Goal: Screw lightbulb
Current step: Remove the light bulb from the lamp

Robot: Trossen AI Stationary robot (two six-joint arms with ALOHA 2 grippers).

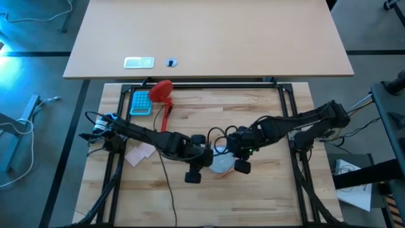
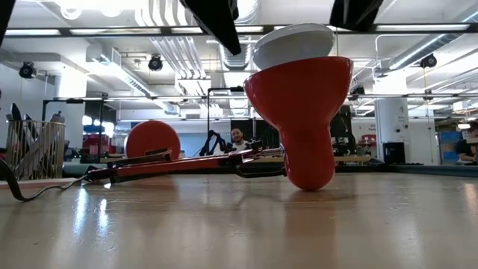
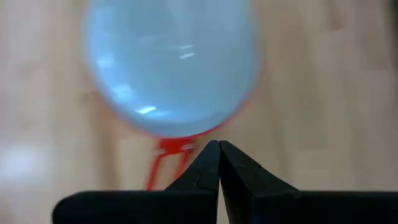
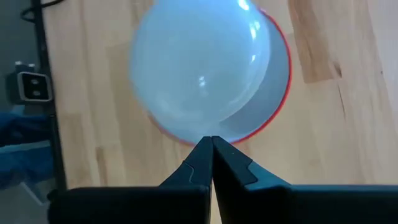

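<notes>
Lightbulb: the lightbulb (image 2: 293,43) is sitting in the upturned mouth of the red lamp shade (image 2: 302,119), its white rounded end showing above the rim and leaning slightly; its screw base is hidden inside the shade. In the wrist views it is filling the shade's opening (image 4: 198,67) (image 3: 169,62).
Lamp shade: it is standing with its narrow end down on the bench (image 1: 266,190), mouth up, around the middle of the bench and somewhat toward the front edge. In the high view it is showing as a pale disc (image 1: 221,162) between the two grippers.
Lamp arm: a red arm (image 2: 187,163) is lying low along the bench, running from the shade toward the back-left corner, where a second red shade-like part (image 1: 161,91) is resting.
Left gripper: the left gripper (image 1: 193,176) is hovering just beside the shade on its left, above the bench. Its fingers (image 3: 208,163) are pressed together, grasping nothing.
Right gripper: the right gripper (image 1: 242,166) is hovering just beside the shade on its right. Its fingers (image 4: 202,158) are clenched tip to tip, grasping nothing.
Contact: whether either gripper is touching the bulb or shade cannot be told.
Other things: a blue calculator-like object (image 1: 140,102) is lying near the back-left corner; a pale paper scrap (image 1: 138,154) is lying near the left edge.
</notes>
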